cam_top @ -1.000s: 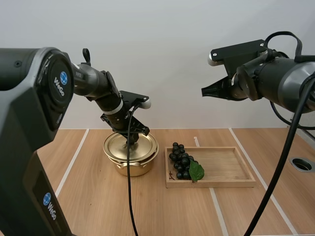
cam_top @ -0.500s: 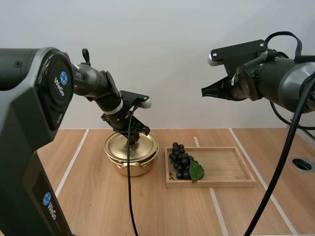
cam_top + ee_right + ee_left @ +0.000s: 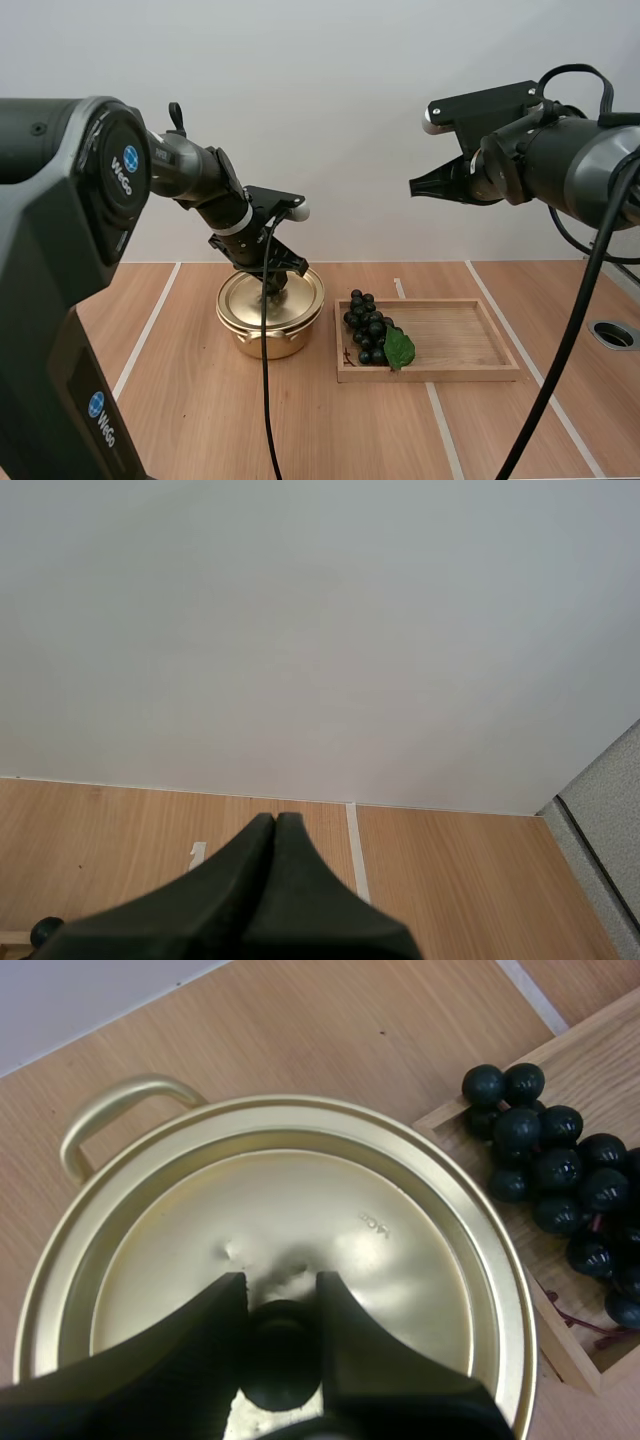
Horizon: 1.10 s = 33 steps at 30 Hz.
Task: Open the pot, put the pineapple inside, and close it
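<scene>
Pinching the lid knob in the left pincer, looking pretty centred I think, so settling the lid onto the pot, then letting go of the knob.

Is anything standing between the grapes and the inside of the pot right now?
Yes: the lid covers the pot, with the left claw pinching its knob. Nothing else lies between the grapes in the tray and the pot.
</scene>
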Each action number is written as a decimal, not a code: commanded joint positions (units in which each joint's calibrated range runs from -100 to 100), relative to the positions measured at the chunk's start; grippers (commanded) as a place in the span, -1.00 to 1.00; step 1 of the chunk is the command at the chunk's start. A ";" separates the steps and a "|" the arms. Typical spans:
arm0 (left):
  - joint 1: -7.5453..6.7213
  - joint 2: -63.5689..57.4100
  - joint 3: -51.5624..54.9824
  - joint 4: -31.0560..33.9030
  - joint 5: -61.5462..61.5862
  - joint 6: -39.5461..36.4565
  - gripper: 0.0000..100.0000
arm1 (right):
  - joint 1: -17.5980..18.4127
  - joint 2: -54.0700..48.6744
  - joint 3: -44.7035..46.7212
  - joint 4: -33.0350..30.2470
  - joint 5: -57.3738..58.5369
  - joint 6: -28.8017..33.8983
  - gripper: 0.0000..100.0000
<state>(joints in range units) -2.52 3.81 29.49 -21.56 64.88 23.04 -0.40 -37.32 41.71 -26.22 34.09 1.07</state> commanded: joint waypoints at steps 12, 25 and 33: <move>-0.17 0.82 0.89 0.91 -1.39 -0.11 -0.79 | -0.23 -0.52 0.13 -0.56 -0.56 -0.35 -1.00; -0.17 0.70 0.89 1.04 -1.39 1.16 1.00 | -0.23 -0.52 0.13 -0.22 -0.43 -1.50 -1.00; -0.17 -0.85 -1.67 1.04 -1.26 1.39 1.00 | -0.23 -0.52 0.13 -0.22 -0.43 -1.50 -1.00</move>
<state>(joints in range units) -2.52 4.42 29.27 -20.66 63.64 24.20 -0.40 -37.32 41.71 -26.22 34.09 -0.01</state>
